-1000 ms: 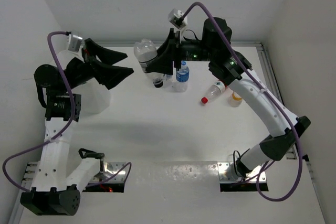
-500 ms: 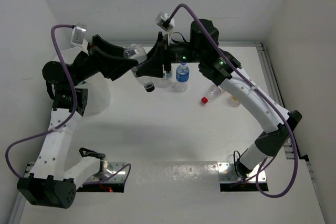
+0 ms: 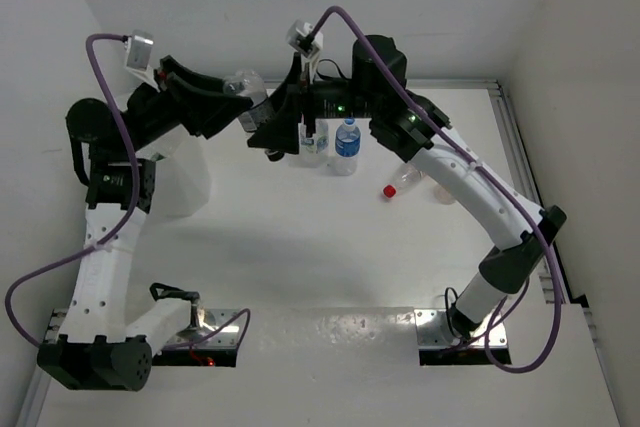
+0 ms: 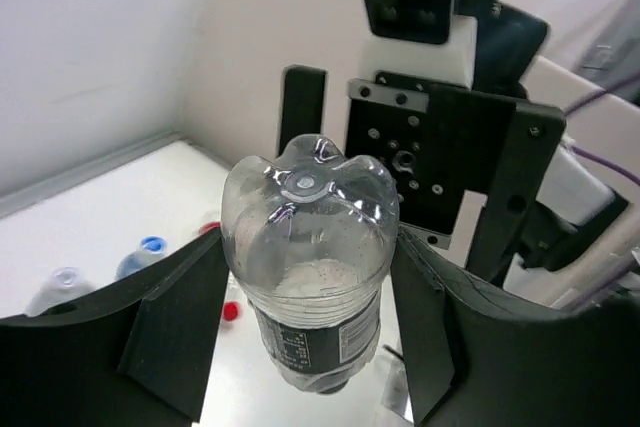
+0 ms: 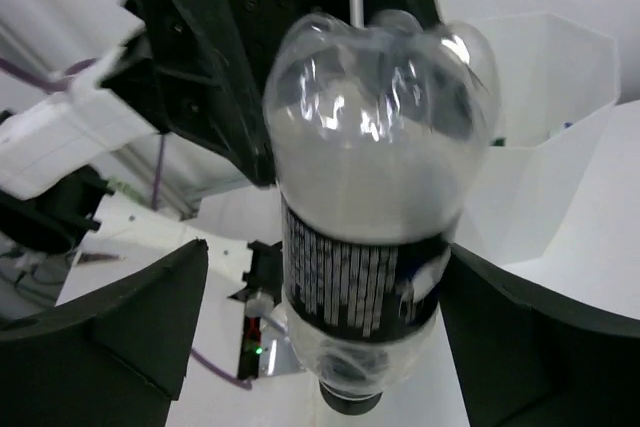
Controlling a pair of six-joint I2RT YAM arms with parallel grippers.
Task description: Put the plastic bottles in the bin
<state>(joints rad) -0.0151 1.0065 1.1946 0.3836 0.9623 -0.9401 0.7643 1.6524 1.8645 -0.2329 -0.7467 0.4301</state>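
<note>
Left fingers [image 4: 185, 327]: pinching black-label bottle [image 4: 310, 277] from both sides.
Right fingers [image 5: 150, 317]: spread, flanking that bottle, gap showing on one side.
Surface [image 3: 330, 247]: white, carries all else.
Bin [image 3: 190, 187]: translucent white, at left, partly under left arm.
Black-label bottle: in air between both wrists, up and right of bin, cap end downward.
Blue-label bottle [image 3: 347, 147]: upright on surface, far centre.
Red-capped bottle [image 3: 400, 183]: lying on side, right of blue-label bottle, apart from it.
</note>
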